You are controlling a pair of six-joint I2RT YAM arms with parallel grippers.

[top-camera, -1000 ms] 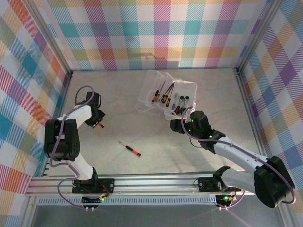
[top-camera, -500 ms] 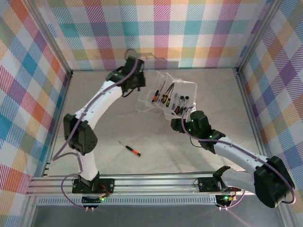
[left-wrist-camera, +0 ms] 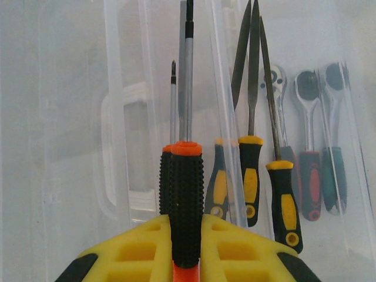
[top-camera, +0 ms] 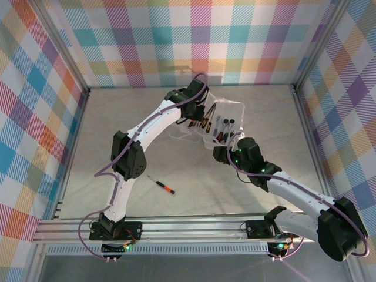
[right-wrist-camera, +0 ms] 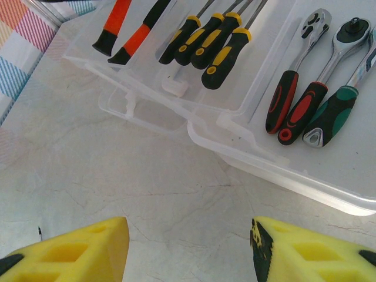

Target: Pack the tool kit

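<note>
The tool kit's clear plastic box (top-camera: 234,107) lies open at the back middle of the table. My left gripper (left-wrist-camera: 187,222) is shut on the studded black handle of a black-orange screwdriver (left-wrist-camera: 187,194), its shaft pointing away over the box's left compartment (left-wrist-camera: 120,147). From above, the left gripper (top-camera: 192,113) hangs over the box's left part. A second slim screwdriver (left-wrist-camera: 167,176) lies just beside the held one. Another black-orange screwdriver (top-camera: 161,184) lies loose on the table. My right gripper (right-wrist-camera: 190,235) is open above bare table, just short of the box's near rim (right-wrist-camera: 264,155).
Yellow-black handled files (left-wrist-camera: 251,176) and three ratchets (left-wrist-camera: 310,182) lie in the box's other compartments. In the right wrist view two orange-black handles (right-wrist-camera: 114,26) sit at the box's left. Checked walls (top-camera: 35,100) close in the left, back and right.
The left arm has swung from the table's left side across to above the box, carrying the screwdriver. The right arm has stayed put.
</note>
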